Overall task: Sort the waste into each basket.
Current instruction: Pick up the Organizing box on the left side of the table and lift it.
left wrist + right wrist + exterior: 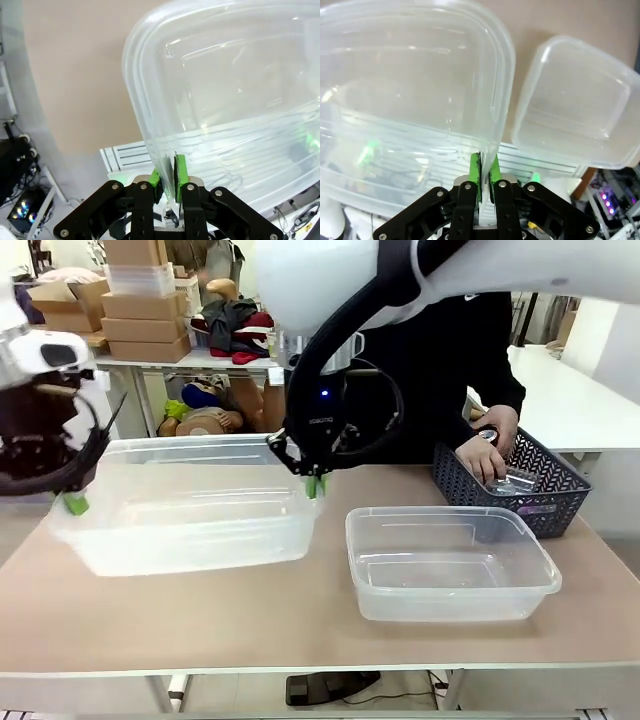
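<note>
Left fingers (169, 176) pinched on the rim of the large tub (190, 510) at its left end, centre left of the front view. Right fingers (484, 176) pinched on the rim at the tub's opposite end, near picture centre. Tub apparently lifted well above the tabletop (300, 630), held level from both ends; probable reason: too wide and too flexible for one grip. No cans or bottles inside. Second tub (450, 560) resting on the tabletop at lower right, also empty, close beside the held one but apart. Dark lattice basket (515, 485) at far right, with the person's hand (490, 455) inside it on what appears to be the waste; items too small to identify. Sorting judged not yet begun.
</note>
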`<state>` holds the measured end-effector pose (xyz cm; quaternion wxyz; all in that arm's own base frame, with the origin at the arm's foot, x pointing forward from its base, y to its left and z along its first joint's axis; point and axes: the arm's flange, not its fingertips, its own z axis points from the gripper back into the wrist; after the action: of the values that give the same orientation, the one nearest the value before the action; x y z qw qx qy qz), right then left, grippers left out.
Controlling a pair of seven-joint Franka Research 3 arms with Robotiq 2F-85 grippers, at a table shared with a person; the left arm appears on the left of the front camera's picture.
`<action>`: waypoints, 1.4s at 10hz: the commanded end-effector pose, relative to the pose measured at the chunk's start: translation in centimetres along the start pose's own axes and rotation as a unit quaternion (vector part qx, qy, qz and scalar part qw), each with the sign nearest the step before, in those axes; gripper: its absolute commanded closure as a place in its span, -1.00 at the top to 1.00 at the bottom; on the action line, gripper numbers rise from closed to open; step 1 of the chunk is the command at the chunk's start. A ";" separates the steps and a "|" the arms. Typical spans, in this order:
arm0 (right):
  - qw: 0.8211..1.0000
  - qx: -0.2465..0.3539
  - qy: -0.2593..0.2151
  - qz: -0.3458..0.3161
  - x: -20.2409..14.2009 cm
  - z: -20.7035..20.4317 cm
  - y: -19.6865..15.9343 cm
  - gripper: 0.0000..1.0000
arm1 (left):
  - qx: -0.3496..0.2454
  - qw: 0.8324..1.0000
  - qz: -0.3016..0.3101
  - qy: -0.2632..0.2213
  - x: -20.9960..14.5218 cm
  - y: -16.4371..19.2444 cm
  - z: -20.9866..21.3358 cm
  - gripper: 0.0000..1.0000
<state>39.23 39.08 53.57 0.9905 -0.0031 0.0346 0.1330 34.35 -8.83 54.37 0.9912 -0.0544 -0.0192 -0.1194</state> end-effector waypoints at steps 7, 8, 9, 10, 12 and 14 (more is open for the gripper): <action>0.999 -0.033 -0.001 -0.029 -0.5 0.1 -0.8 -0.83 | -0.048 0.998 0.031 0.008 -1.1 -1.9 -1.1 -0.78; 0.997 -0.042 -0.004 -0.060 -1.3 1.4 -3.9 -0.83 | -0.068 0.996 0.050 0.015 -1.1 -5.0 -1.5 -0.78; 0.999 -0.019 -0.015 -0.043 -2.0 2.3 -7.1 -0.83 | -0.091 0.994 0.059 0.025 -0.1 -8.0 -2.2 -0.78; 0.999 0.000 -0.025 -0.035 -2.8 2.7 -10.1 -0.83 | -0.096 0.994 0.045 0.023 1.9 -10.7 -2.7 -0.78; 0.996 -0.012 -0.014 -0.085 -4.1 1.7 -16.1 -0.83 | -0.115 0.993 0.006 0.042 6.8 -15.5 -3.4 -0.78; 0.996 0.018 -0.005 -0.091 -4.5 -0.6 -17.6 -0.83 | -0.107 0.994 0.000 0.035 9.5 -17.1 -3.0 -0.78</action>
<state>40.27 19.53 55.09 0.9985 -0.0281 0.0366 0.0286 38.24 -27.27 51.79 0.9801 -0.1559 0.0322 -0.1182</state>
